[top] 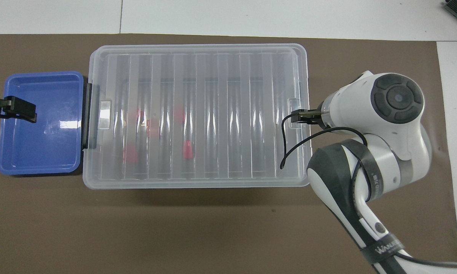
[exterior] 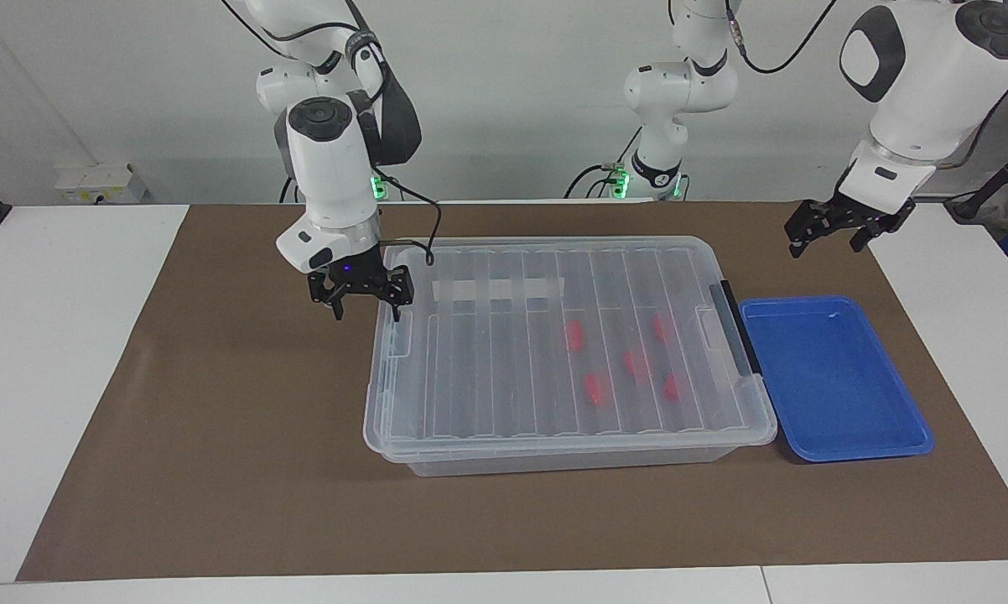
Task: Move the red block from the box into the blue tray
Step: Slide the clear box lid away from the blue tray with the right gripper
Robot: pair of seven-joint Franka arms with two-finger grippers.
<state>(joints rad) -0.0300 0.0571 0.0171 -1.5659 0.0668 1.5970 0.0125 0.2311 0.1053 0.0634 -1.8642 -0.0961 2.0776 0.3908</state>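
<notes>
While lid (exterior: 554,335) covers box (exterior: 437,457), red block (exterior: 574,335) looks light, rigid; pinch chunky middle; right gripper (exterior: 361,295), left gripper (exterior: 835,226) fingers spread.

One camera sits high across the worktop (exterior: 219,470), facing both robots and looking down from a fair way off. The other hangs above the robots' own end, looking steeply down and closer in. Both take in the box (exterior: 567,352) (top: 196,114) and tray (exterior: 835,382) (top: 38,121), half a turn apart.
</notes>
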